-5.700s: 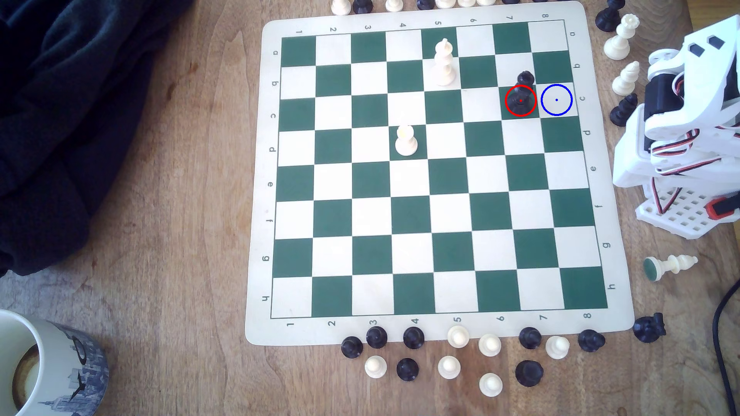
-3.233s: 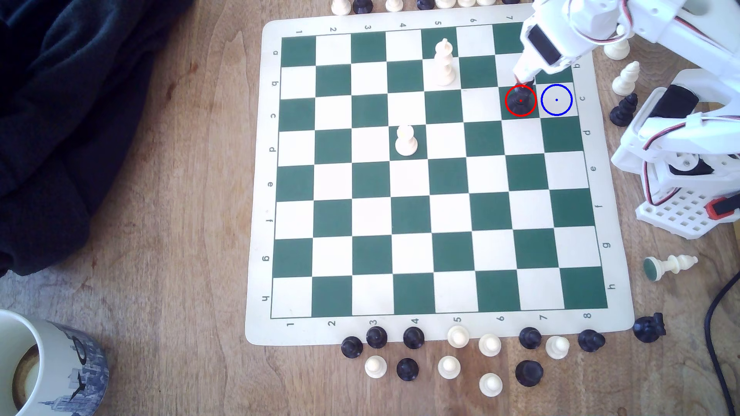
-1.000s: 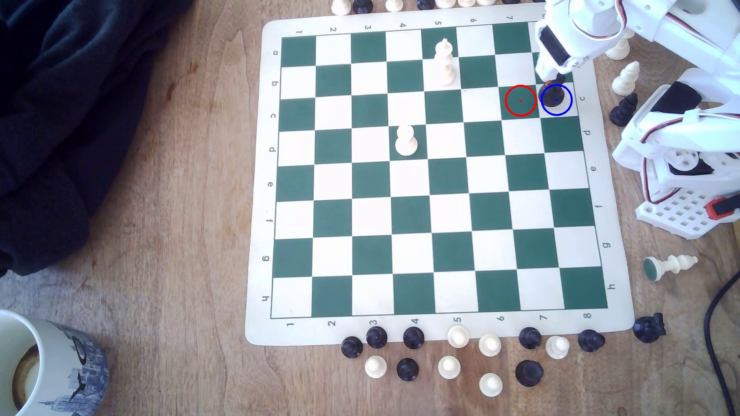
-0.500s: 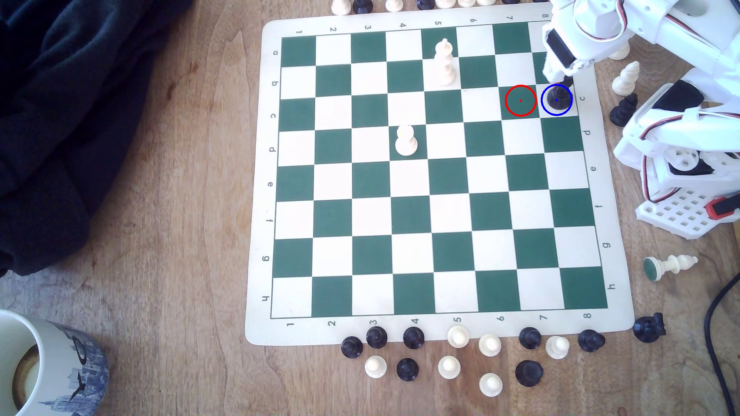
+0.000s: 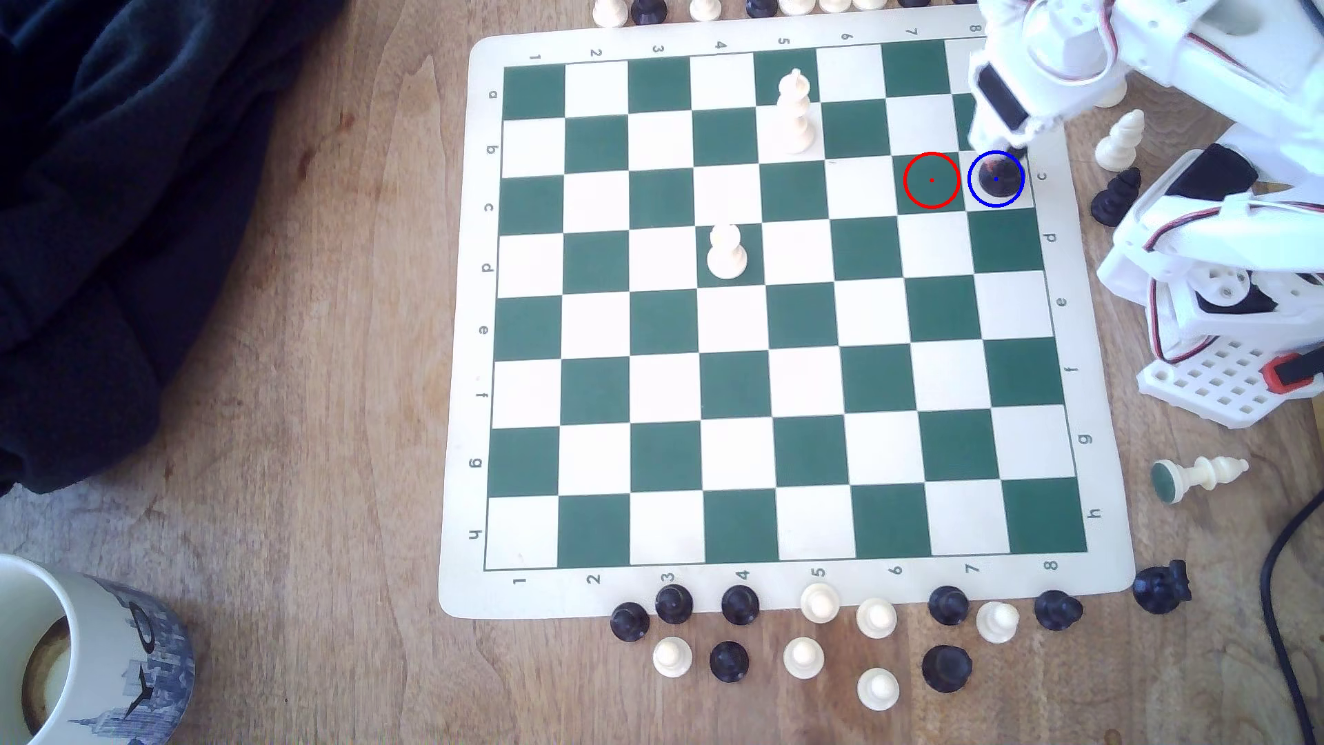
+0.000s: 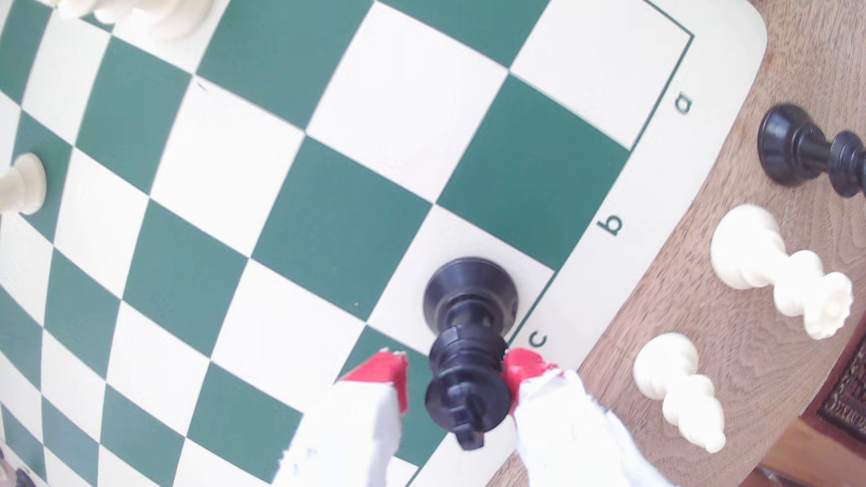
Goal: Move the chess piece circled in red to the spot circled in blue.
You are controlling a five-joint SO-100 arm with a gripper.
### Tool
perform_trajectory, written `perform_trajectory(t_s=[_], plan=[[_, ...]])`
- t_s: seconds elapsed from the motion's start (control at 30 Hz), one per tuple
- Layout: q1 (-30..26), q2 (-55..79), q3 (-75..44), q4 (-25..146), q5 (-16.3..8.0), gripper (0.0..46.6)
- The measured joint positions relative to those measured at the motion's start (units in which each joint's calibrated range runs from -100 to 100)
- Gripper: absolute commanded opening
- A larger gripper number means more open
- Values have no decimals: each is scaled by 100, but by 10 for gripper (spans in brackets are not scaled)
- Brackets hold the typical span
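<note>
The tall glossy black chess piece [image 5: 999,179] stands upright on the cream square with the blue ring [image 5: 973,200], at the board's edge on the exterior view's right. The green square with the red ring [image 5: 931,180] beside it is bare. My gripper [image 5: 999,143] hangs just over the piece. In the wrist view the red-tipped fingers [image 6: 380,374] flank the crown of the piece [image 6: 468,388]. One finger is clear of the crown and the other is close against it, so the gripper [image 6: 452,370] is open.
A tall cream piece [image 5: 795,114] and a cream pawn [image 5: 727,252] stand on the board. Loose pieces [image 5: 1121,140] crowd the wood just past the board edge near my gripper. Several pawns [image 5: 802,655] line the near edge. A mug [image 5: 72,659] and dark cloth [image 5: 107,215] lie on the exterior view's left.
The black piece went from the red-ringed square to the blue-ringed one in my gripper. Over the last second it settled inside the ring and the fingers came apart.
</note>
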Motion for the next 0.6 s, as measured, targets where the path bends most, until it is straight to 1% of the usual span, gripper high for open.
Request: perform_trajectory(t_s=[0.03, 0.17, 0.2, 0.3, 0.33, 0.37, 0.4, 0.43, 0.5, 0.53, 0.57, 0.6], plan=[[0, 0, 9, 24, 15, 205], [52, -159, 18, 56, 93, 224], [103, -243, 18, 56, 117, 241], [177, -587, 54, -151, 186, 251], [177, -771, 163, -319, 186, 228], [103, -1232, 235, -637, 195, 211], [29, -1441, 244, -733, 205, 137], [-111, -1726, 253, -956, 244, 93], [-310, -1952, 253, -1339, 303, 43], [-472, -2070, 325, -1641, 376, 29], [-649, -2170, 416, -1952, 440, 29], [-774, -2254, 515, -2287, 454, 11]])
